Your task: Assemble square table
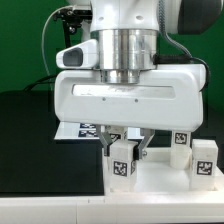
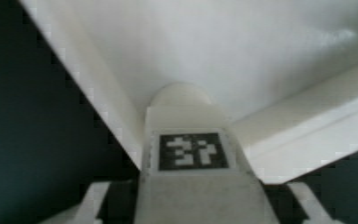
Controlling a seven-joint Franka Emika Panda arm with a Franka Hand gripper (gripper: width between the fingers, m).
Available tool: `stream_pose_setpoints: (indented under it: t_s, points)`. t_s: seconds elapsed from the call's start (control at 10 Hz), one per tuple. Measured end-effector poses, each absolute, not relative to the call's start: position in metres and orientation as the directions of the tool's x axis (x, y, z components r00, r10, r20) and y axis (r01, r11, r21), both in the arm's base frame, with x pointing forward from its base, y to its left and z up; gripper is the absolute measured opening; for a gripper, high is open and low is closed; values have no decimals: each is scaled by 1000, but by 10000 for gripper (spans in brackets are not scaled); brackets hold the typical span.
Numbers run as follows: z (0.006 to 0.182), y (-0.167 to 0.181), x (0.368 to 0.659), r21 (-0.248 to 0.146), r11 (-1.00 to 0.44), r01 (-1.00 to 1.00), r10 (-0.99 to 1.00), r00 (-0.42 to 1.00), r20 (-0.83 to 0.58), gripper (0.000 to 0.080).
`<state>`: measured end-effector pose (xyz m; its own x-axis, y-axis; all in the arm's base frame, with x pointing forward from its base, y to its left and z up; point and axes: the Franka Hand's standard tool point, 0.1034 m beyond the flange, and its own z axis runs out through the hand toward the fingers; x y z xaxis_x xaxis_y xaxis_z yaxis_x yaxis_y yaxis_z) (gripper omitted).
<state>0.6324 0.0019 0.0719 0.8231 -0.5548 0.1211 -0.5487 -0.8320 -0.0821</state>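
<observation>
A white table leg with a black-and-white tag stands at the near left corner of the flat white square table slab. My gripper comes straight down over it, one finger on each side of its top. In the wrist view the same leg fills the space between my fingers, and the gripper is shut on it. The slab spreads out beyond the leg. Two more legs stand on the exterior view's right.
The marker board lies on the black table behind the gripper, toward the exterior view's left. The bulky arm body hides much of the middle of the scene. A green wall backs the table.
</observation>
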Motion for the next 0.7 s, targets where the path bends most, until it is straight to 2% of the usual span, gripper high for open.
stream_pose_setpoints:
  t_s: [0.3,0.4,0.6,0.7]
  points:
    - [72,1,633,-115,-529,-841,-849,521,89,285]
    - [73,-1,632,-134,-368,-920,-930,364,49,285]
    - [75,-5,631,-156,-64,-986,-995,76,-71,285]
    - [74,-2,631,-150,-24,-988,-997,35,-72,285]
